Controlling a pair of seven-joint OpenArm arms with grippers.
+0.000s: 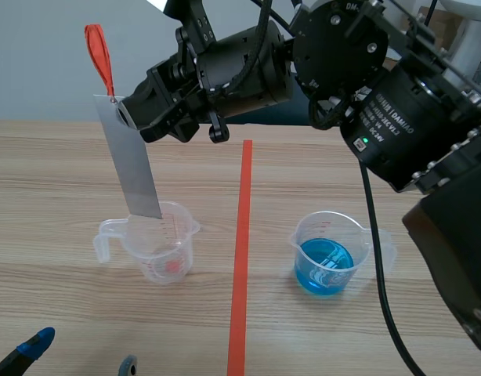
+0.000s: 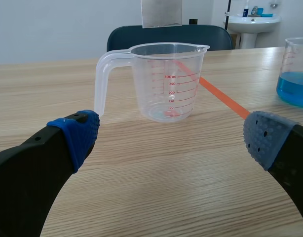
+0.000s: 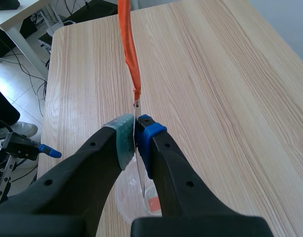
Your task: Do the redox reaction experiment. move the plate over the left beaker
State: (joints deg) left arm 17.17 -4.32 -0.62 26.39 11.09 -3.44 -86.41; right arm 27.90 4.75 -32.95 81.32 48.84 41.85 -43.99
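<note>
Plate (image 1: 135,160) top clamped in right end effector (image 3: 135,136), lower edge just above left beaker (image 1: 158,247); left end effector (image 2: 171,140) apart

A grey metal plate (image 1: 131,160), with an orange-red loop (image 1: 99,55) at its top, is hanging slightly tilted just above the clear left beaker (image 1: 158,243), which is standing upright.

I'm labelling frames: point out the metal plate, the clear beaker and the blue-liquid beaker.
metal plate (image 1: 129,160), scene view, middle of its face.
clear beaker (image 2: 164,84), left wrist view, graduated wall.
blue-liquid beaker (image 1: 324,266), scene view, front wall.
</note>
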